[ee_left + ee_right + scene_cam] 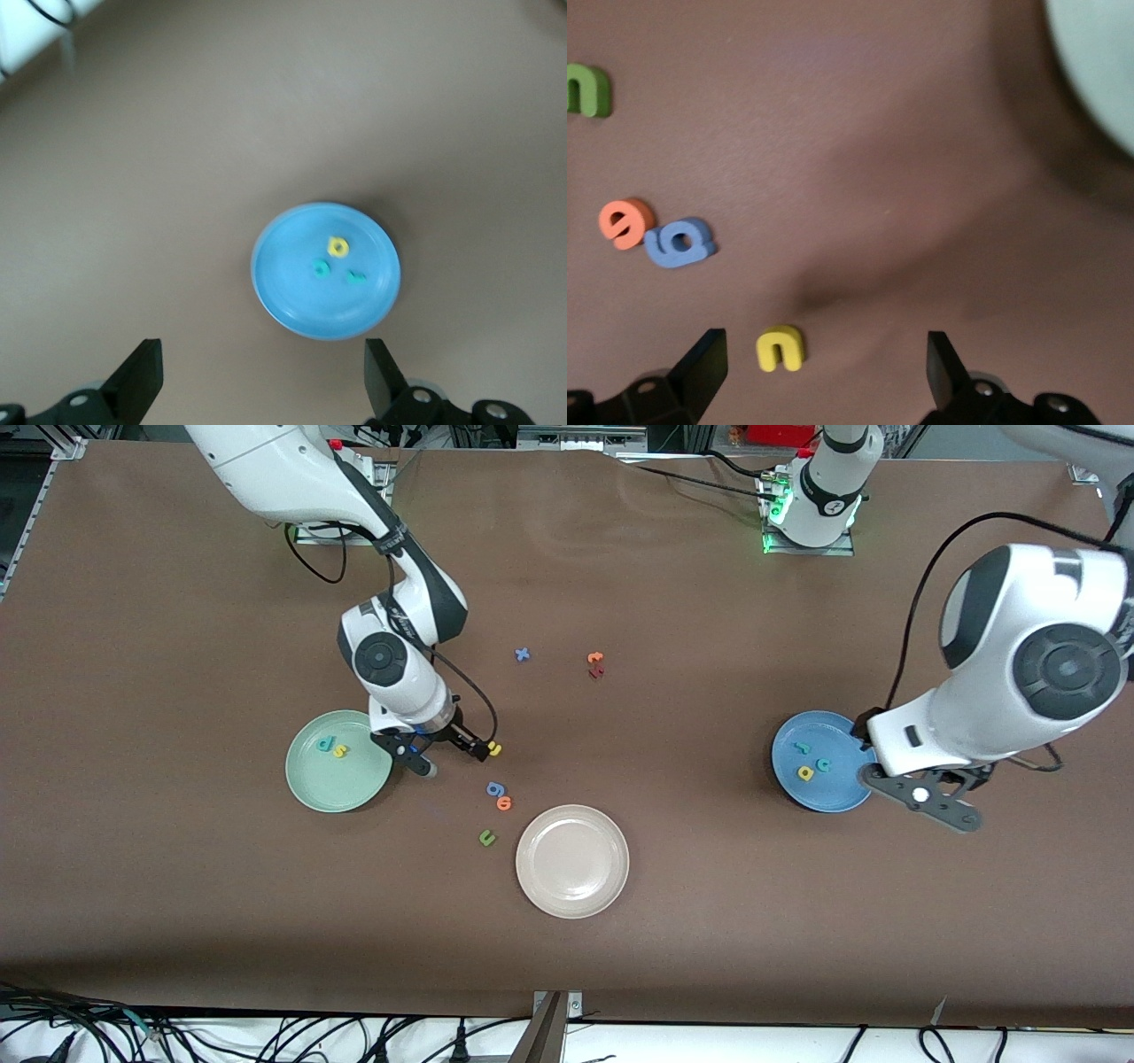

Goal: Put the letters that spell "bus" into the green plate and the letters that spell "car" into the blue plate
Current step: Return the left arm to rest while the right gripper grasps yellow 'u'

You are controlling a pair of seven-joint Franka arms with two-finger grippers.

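Observation:
The yellow-orange "u" (494,749) (780,347) lies flat on the table between the fingers of my open right gripper (455,761) (824,367), close to one finger and untouched. That gripper hangs low beside the green plate (341,788) (1103,62), which holds the teal "b" (326,744) and yellow "s" (339,752). The blue plate (833,793) (301,301) holds the teal "r" (802,747) (356,276), teal "c" (823,763) (321,266) and yellow "a" (804,773) (337,246). My left gripper (939,806) (263,376) is moving open and empty, high above the table.
A blue "g" (494,788) (679,241), an orange letter (504,803) (626,223) and a green "u" (486,837) (586,90) lie nearer the front camera than the yellow-orange "u". A beige plate (571,886) sits beside them. A blue "x" (523,654) and orange and dark red letters (595,665) lie farther back.

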